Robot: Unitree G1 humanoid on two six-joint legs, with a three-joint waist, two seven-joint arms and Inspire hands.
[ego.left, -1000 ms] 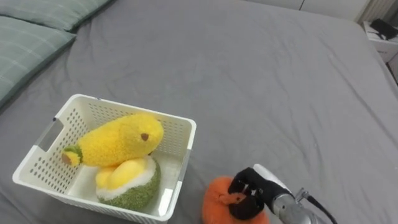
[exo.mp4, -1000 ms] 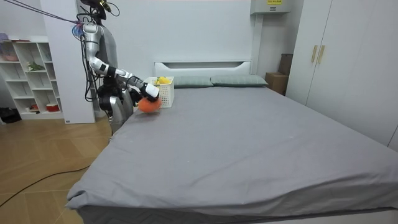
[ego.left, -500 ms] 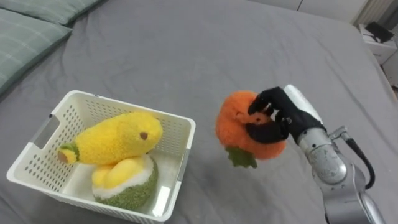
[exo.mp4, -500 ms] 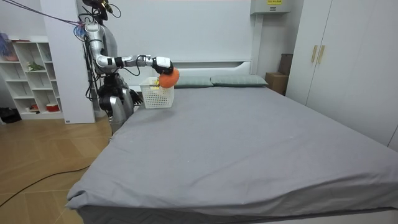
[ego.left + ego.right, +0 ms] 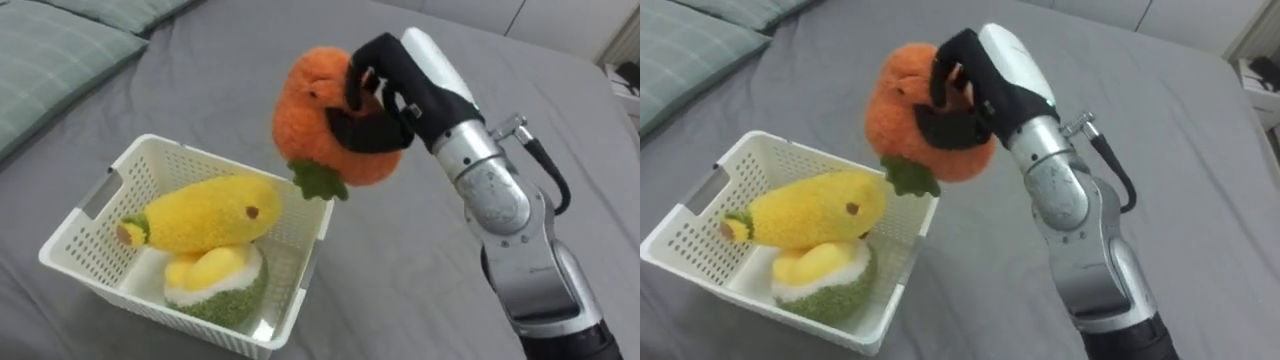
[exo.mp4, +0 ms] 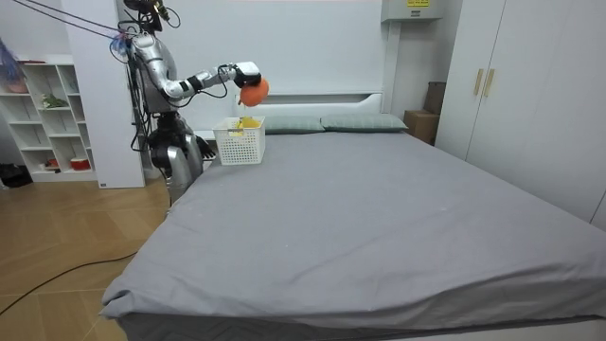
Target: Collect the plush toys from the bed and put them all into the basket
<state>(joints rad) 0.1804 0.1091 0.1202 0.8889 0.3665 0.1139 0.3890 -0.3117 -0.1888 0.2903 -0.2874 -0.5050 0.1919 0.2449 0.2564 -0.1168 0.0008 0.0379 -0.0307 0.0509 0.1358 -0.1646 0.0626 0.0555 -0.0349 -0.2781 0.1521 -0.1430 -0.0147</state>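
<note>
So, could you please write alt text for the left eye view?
The robot's right hand, fingers curled round an orange plush toy, holds it over the corner of a white basket on a grey bed. The basket contains a yellow plush toy and a green one.

we see a wide bed (image 5: 200, 80) made up in plain grey. a white perforated basket (image 5: 180, 165) rests directly on it, close to pale green checked pillows (image 5: 50, 50) lying at the head end.
</note>
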